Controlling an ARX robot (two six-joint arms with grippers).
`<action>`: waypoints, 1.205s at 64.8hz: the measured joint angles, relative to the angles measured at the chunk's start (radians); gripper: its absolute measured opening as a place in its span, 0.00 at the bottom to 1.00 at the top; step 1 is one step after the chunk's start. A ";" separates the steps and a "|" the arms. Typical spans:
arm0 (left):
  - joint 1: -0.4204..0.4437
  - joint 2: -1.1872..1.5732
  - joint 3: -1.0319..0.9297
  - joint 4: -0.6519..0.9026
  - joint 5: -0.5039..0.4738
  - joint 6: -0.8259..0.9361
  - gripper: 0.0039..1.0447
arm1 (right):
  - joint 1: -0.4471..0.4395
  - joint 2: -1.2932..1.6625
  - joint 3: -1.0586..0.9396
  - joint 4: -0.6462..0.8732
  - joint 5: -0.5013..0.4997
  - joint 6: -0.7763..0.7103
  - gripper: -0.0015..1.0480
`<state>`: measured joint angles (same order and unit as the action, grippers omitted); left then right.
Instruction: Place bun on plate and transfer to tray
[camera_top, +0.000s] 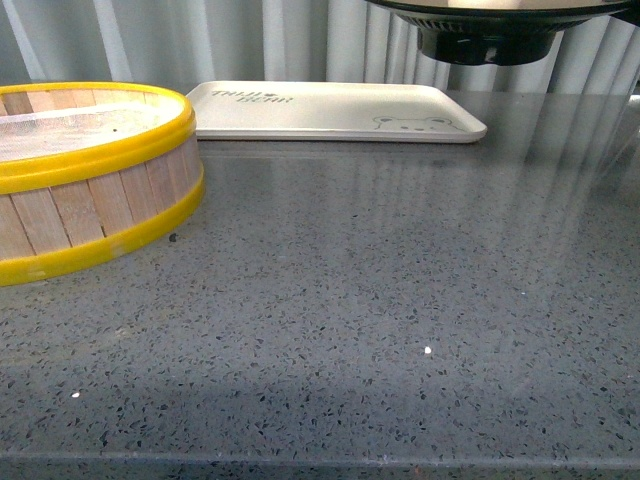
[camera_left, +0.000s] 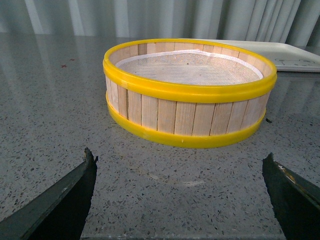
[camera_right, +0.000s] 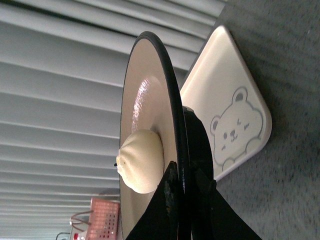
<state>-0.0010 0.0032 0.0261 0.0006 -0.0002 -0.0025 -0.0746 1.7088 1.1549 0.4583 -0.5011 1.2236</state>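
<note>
We log: right gripper (camera_right: 184, 175) clamped on the rim of the plate (camera_right: 145, 100), plate raised near the bear corner of the tray (camera_right: 235, 125) | bun (camera_right: 142, 161) on plate, just beside the fingertips | left gripper (camera_left: 179, 157) spread wide, empty, facing steamer basket (camera_left: 190, 95).

Glossy plate (camera_right: 146, 95), wood-slat stmr basket (camera_top: 100, 205)

Steamer basket (camera_top: 90, 170) blocks the left; open counter (camera_top: 380, 300) leads to the tray (camera_top: 330, 110).
</note>
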 joint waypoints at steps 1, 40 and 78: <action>0.000 0.000 0.000 0.000 0.000 0.000 0.94 | -0.002 0.023 0.028 -0.008 0.002 0.005 0.03; 0.000 0.000 0.000 0.000 0.000 0.000 0.94 | 0.109 0.347 0.478 -0.183 0.013 0.069 0.03; 0.000 0.000 0.000 0.000 0.000 0.000 0.94 | 0.122 0.523 0.640 -0.229 0.027 0.072 0.03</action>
<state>-0.0010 0.0032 0.0261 0.0006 -0.0002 -0.0025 0.0471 2.2322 1.7954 0.2291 -0.4736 1.2961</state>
